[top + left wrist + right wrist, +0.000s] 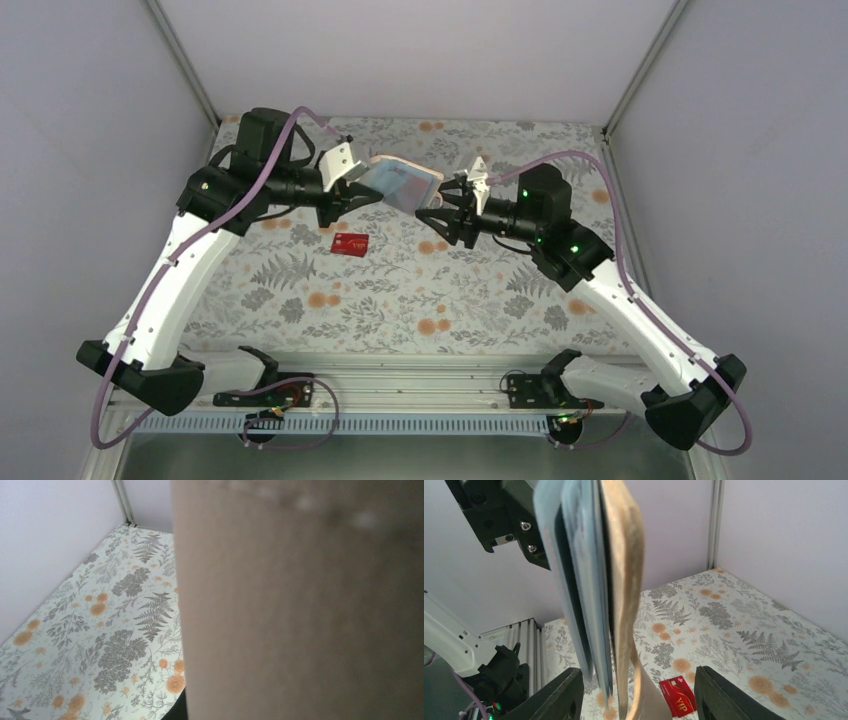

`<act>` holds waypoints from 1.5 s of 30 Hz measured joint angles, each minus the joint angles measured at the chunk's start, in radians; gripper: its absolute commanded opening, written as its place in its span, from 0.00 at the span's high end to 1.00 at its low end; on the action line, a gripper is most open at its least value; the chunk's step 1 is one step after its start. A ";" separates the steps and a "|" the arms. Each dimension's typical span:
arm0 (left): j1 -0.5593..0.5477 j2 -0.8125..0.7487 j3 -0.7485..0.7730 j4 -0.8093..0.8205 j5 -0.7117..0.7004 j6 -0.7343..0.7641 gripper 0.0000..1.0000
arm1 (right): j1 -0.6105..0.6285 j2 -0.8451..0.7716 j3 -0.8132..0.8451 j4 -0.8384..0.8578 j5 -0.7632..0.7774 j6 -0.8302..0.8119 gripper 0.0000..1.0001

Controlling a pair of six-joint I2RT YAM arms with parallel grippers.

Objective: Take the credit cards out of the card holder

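One red credit card [350,243] lay flat on the floral table [400,300], well apart from the tan card holder [405,183]. That card holder hung in the air above the table, clenched at one end by the left gripper [362,188]. At its free end the right gripper [447,207] sat just beside it, fingers partly open and grasping nothing.

The top view looks down from above the near edge over the whole counter [400,300]. The left wrist view, nearly against the holder [300,605], faces the far right corner. The right wrist view, close too, faces the far left corner, sharing holder and red card [679,696] with the top.
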 measured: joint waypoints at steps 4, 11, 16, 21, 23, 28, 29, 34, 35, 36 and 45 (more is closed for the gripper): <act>0.001 0.000 0.000 0.000 0.000 0.003 0.98 | -0.010 -0.018 -0.001 -0.025 0.000 -0.022 0.43; 0.002 0.000 0.000 0.000 0.015 0.005 0.98 | -0.011 -0.018 -0.001 -0.026 -0.002 -0.031 0.36; 0.002 0.000 0.000 -0.010 0.018 0.019 0.98 | -0.015 -0.018 -0.001 -0.034 0.019 -0.040 0.36; 0.002 0.000 0.000 -0.015 0.023 0.022 0.98 | -0.028 -0.018 -0.001 -0.044 0.038 -0.041 0.33; 0.002 0.000 0.000 -0.016 0.027 0.023 0.98 | -0.029 -0.017 -0.001 -0.044 0.037 -0.041 0.32; 0.002 0.000 0.000 -0.015 0.027 0.022 0.98 | -0.030 -0.008 0.005 -0.044 0.022 -0.041 0.26; 0.002 0.000 0.000 -0.015 0.026 0.022 0.98 | -0.031 -0.005 0.006 -0.043 0.011 -0.041 0.24; 0.002 0.000 0.000 -0.014 0.027 0.021 0.98 | -0.031 0.013 0.008 -0.024 -0.057 -0.035 0.23; 0.002 0.000 0.000 -0.014 0.027 0.020 0.98 | -0.031 0.016 0.008 -0.017 -0.068 -0.032 0.23; 0.002 0.000 -0.002 -0.013 0.027 0.018 0.98 | -0.031 0.020 0.008 -0.008 -0.082 -0.025 0.23; 0.002 0.010 -0.008 -0.006 0.031 0.014 0.98 | -0.023 0.049 0.009 0.085 -0.120 0.060 0.21</act>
